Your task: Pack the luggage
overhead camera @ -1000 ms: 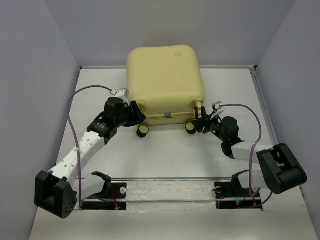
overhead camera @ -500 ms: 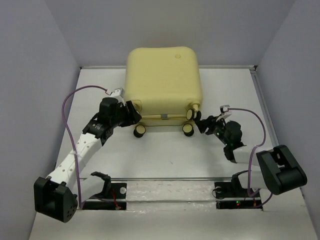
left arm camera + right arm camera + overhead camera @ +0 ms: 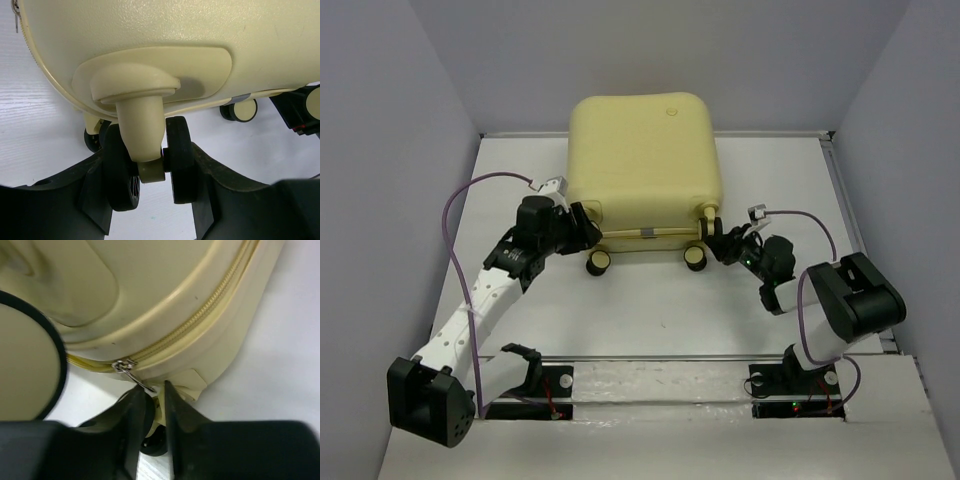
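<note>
So, the luggage [image 3: 645, 150] is lying lid-down at the far middle of the table [image 3: 650, 310], and I'd say we're at the zipping-up step. The left gripper [image 3: 149, 155] has its fingers clamped on either side of a wheel [image 3: 177, 155] at the near-left corner, probably to brace the case. The right gripper [image 3: 153, 395] is almost pressed together and looks to be closing on the zip pull [image 3: 131, 371] at the near-right corner. The next move likely calls for dragging the pull along the seam without it slipping. I can't see what's inside or how much of the zip is done.
</note>
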You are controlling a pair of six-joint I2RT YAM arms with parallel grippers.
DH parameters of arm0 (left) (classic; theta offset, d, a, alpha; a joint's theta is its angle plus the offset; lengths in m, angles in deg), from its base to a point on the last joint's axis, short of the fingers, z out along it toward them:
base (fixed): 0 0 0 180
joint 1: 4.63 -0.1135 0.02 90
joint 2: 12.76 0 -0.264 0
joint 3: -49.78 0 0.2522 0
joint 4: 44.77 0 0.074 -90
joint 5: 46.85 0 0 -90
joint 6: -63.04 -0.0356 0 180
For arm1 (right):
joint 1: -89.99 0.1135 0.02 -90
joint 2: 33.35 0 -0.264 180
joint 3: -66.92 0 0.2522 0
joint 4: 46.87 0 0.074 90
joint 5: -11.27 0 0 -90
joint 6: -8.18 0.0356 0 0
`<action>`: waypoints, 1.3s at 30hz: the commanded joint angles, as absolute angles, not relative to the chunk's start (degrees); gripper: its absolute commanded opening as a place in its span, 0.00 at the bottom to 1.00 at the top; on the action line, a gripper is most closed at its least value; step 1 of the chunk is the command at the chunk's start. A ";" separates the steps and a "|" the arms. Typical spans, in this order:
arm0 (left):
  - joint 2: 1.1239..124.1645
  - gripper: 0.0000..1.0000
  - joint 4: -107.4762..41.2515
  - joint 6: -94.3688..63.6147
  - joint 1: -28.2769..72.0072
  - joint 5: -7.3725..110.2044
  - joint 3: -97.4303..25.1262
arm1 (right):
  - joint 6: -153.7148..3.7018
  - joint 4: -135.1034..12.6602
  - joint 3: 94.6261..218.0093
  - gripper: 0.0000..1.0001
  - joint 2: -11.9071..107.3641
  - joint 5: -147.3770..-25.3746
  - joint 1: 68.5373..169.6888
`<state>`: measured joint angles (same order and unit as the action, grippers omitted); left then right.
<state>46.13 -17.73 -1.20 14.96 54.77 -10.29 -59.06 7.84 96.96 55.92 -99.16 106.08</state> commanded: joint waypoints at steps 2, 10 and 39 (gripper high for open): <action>40.32 0.06 -26.88 -3.22 15.41 61.61 -11.44 | -56.34 25.32 98.44 0.17 60.51 -100.69 105.98; 41.73 0.06 -30.12 -2.17 15.40 63.19 -9.51 | -52.64 32.80 94.58 0.07 60.43 -101.59 105.98; 40.32 0.06 -29.43 -2.17 15.40 62.75 -9.42 | -56.08 29.97 100.99 0.14 59.28 -99.83 105.98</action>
